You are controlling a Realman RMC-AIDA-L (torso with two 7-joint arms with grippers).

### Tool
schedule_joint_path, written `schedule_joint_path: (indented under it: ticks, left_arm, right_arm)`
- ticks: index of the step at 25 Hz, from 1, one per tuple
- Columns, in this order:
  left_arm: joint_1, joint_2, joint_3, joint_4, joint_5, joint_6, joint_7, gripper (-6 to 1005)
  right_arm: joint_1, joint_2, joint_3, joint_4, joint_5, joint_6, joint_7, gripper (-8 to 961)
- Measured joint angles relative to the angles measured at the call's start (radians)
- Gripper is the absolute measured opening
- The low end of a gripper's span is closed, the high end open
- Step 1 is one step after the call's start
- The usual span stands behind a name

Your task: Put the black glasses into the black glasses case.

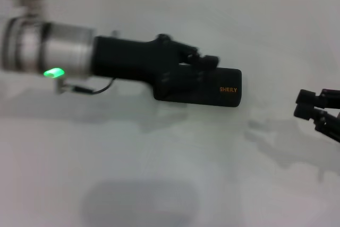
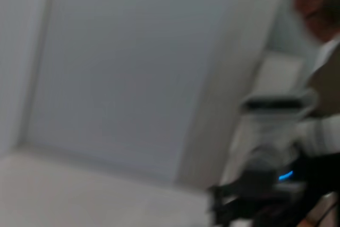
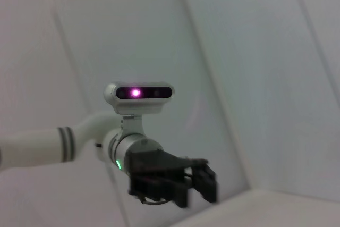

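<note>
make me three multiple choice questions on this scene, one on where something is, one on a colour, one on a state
1. Where is the left gripper?
A. over the case
B. at the table's near edge
C. beside the right gripper

2. What colour is the lettering on the glasses case?
A. white
B. orange
C. blue

3. How does the case lid stand?
A. wide open
B. taken off
C. shut

Answers: 1 A, the head view shows it reaching over the case's left end. 2 B, the word on the lid is orange. 3 C, the case lies flat with no lining in sight. The right gripper is opening apart at the right edge.
</note>
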Motion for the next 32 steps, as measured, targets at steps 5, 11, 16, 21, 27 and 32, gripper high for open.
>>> schedule_joint_path:
  ticks: [5,11,16,21,27,32]
  left_arm:
    - [0.138,0.031,-0.071,0.003,-0.128,0.215,0.175,349]
    - [0.236,0.038,-0.124,-0.003,-0.146,0.233,0.206,499]
    - [0.258,0.044,-0.127,-0.058,-0.139,0.235,0.243,626]
    - [0.267,0.052,-0.158,-0.118,-0.137,0.243,0.284,667]
    - [0.274,0.057,-0.162,-0.128,-0.132,0.247,0.298,669]
    - [0.274,0.058,-0.161,-0.129,-0.132,0.247,0.298,670]
  right_arm:
    - [0.062,0.009,-0.003,-0.007,0.004,-0.078,-0.037,259]
    - [0.161,0.011,-0.027,0.000,0.012,-0.090,-0.032,366]
    - [0.223,0.012,-0.045,0.009,0.012,-0.079,-0.029,530]
    - [0.252,0.014,-0.080,0.011,0.014,-0.048,-0.027,768]
    - [0.262,0.017,-0.096,0.012,0.028,-0.031,-0.027,889]
    - [0.260,0.018,-0.109,0.015,0.044,-0.029,-0.026,890]
